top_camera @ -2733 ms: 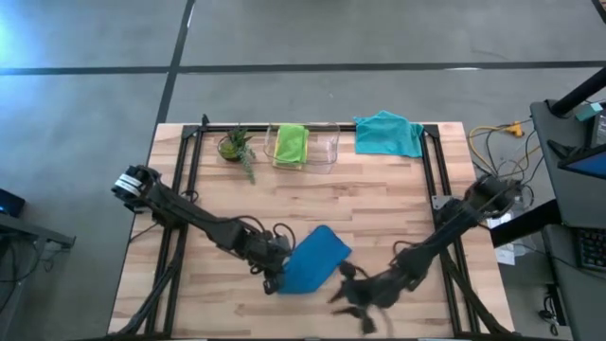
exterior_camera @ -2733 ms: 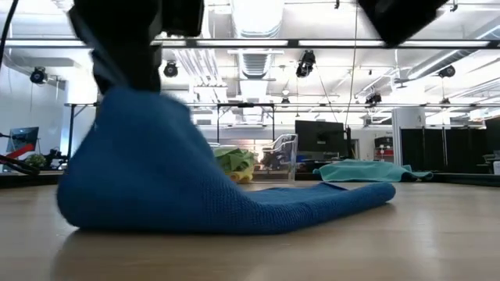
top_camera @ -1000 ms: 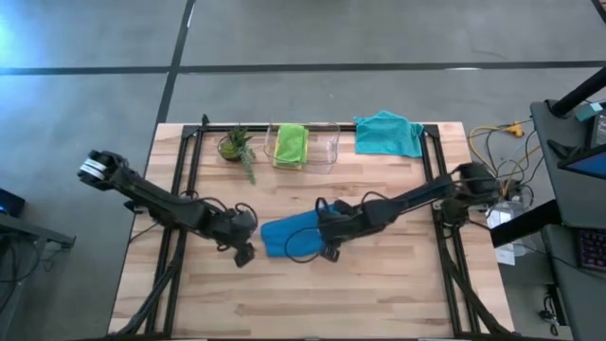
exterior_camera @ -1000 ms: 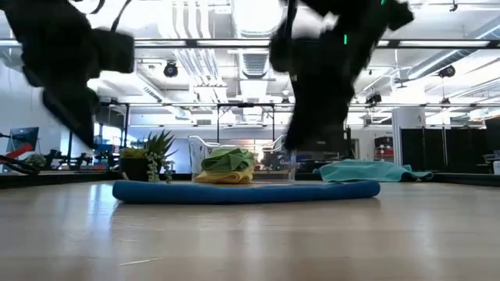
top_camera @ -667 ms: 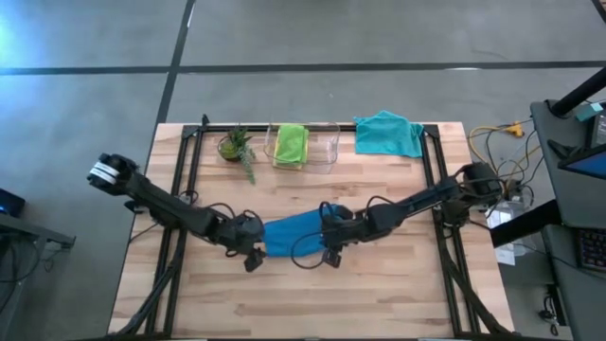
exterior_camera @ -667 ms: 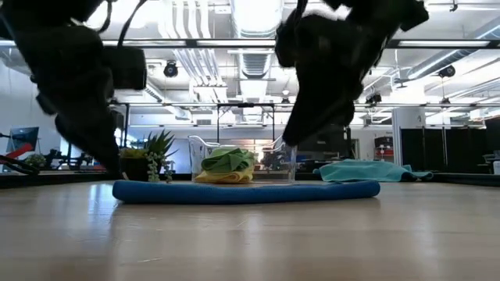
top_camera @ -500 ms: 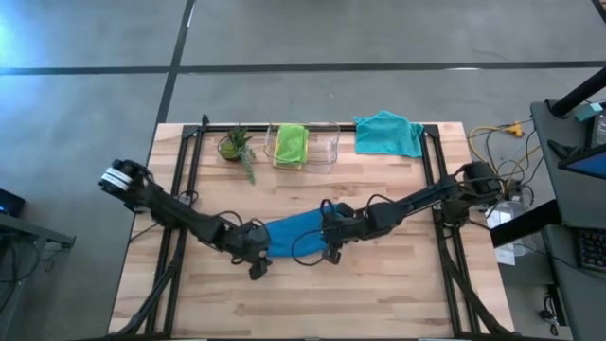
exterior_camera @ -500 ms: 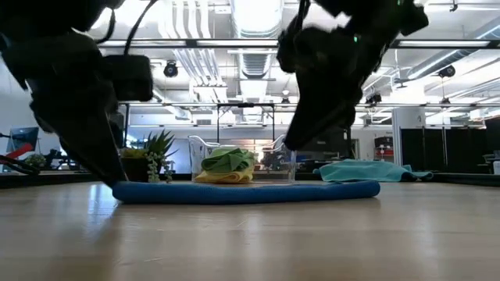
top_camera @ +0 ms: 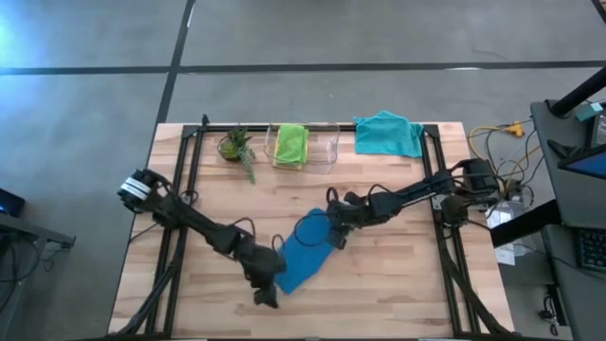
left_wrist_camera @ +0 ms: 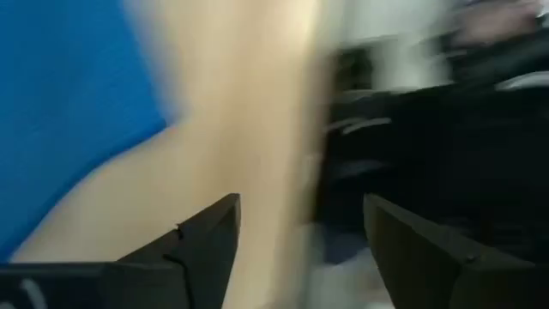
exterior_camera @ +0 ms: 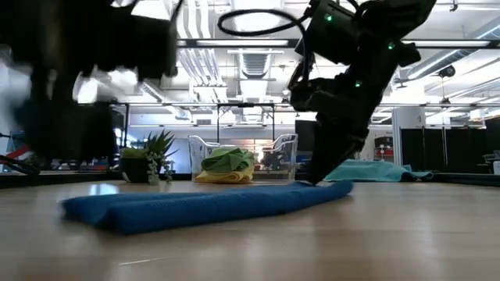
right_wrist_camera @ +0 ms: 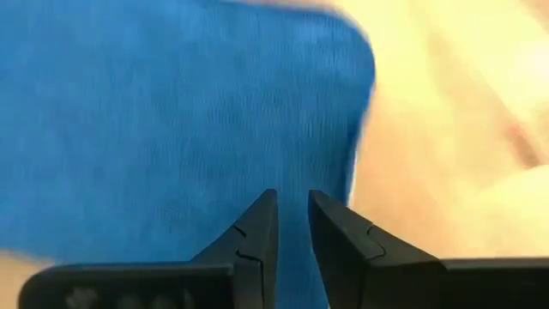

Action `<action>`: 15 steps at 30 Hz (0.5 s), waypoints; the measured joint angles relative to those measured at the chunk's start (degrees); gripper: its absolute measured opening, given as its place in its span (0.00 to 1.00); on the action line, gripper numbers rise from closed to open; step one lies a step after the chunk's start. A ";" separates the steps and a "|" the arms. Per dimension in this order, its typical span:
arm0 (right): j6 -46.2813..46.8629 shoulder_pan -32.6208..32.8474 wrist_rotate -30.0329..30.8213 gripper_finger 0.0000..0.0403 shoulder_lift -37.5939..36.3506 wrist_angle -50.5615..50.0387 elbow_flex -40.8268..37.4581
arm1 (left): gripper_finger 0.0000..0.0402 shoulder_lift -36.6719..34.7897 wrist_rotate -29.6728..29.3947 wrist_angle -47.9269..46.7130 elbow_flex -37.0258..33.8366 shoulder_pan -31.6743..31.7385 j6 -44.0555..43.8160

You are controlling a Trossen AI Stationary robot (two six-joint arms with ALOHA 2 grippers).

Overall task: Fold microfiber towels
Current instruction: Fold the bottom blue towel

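Holding lime green (top_camera: 290,144) and yellow towels (exterior_camera: 223,177), the clear bin (top_camera: 327,147) stands (both grippers' states unclear).

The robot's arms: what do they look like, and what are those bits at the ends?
Both arms are thin, dark and jointed, with black cables looping along them. The left arm has a pale banded cap at its shoulder end. Each ends in a pincer of two flat, black, angular fingers: the left pincer and the right pincer.

A robotics lab: exposed ceiling ducts (exterior_camera: 251,58) and track lights overhead, monitors (exterior_camera: 319,139) on far desks (polished concrete floor (top_camera: 85,123) around the counter (top_camera: 379,275)).
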 joint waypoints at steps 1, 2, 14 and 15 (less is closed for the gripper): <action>-0.91 0.09 -1.04 0.16 -0.08 -0.04 -0.13 | 0.56 -1.00 0.41 3.07 0.35 0.08 -2.48; -1.77 0.12 -2.33 0.16 -0.20 -0.07 -0.23 | 0.54 -2.42 -0.20 5.01 0.34 0.29 -4.32; -11.07 13.64 -20.67 0.16 -0.80 25.88 -4.90 | 0.32 -11.35 -25.14 -14.60 -0.19 0.79 3.61; -13.51 15.12 -19.81 0.16 -0.78 28.40 -5.14 | 0.31 -11.35 -25.13 -16.45 -0.22 0.76 4.19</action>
